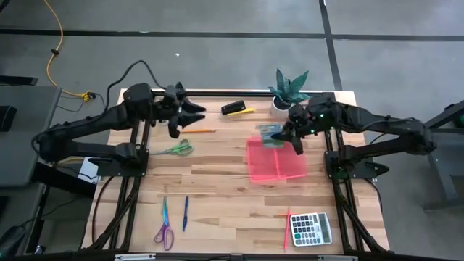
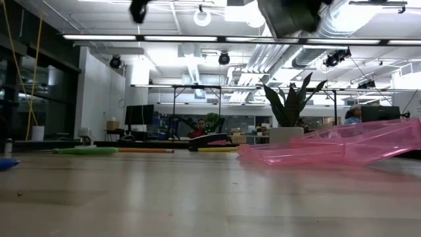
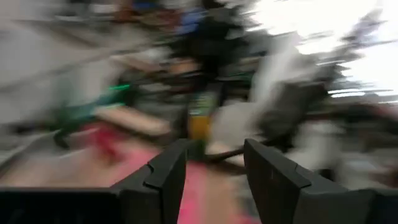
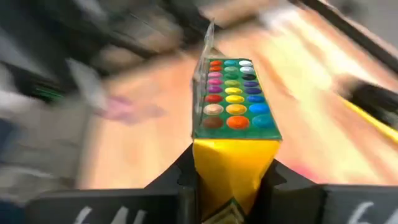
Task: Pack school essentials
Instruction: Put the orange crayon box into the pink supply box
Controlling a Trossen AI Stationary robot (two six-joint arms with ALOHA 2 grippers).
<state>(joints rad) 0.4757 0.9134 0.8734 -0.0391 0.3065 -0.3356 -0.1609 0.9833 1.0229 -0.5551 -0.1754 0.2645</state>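
My right gripper (image 1: 284, 135) (image 4: 233, 183) is shut on the small yellow-green crayon box (image 1: 271, 133), above the far edge of the translucent pink tray (image 1: 278, 161). My left gripper (image 1: 194, 110) (image 3: 214, 171) is open and holds nothing, raised over the table's far left part. Lying flat on the table are the green-handled scissors (image 1: 175, 150), an orange pencil (image 1: 200, 130), the purple-handled scissors (image 1: 164, 225), the blue pen (image 1: 185, 214) and a red pencil (image 1: 288, 223). My right gripper pinches the crayon box between its two fingers by the closed yellow end (image 4: 233, 165). The green face, with its rows of coloured dots, is turned toward the wrist camera. The box is lifted clear over the tray.
A potted plant (image 1: 289, 88) stands at the far edge behind the tray. A black and yellow object (image 1: 237, 109) lies at the far middle. A calculator (image 1: 310, 228) sits at the near right corner. Bare wood (image 1: 225, 181) stretches across the table's middle.
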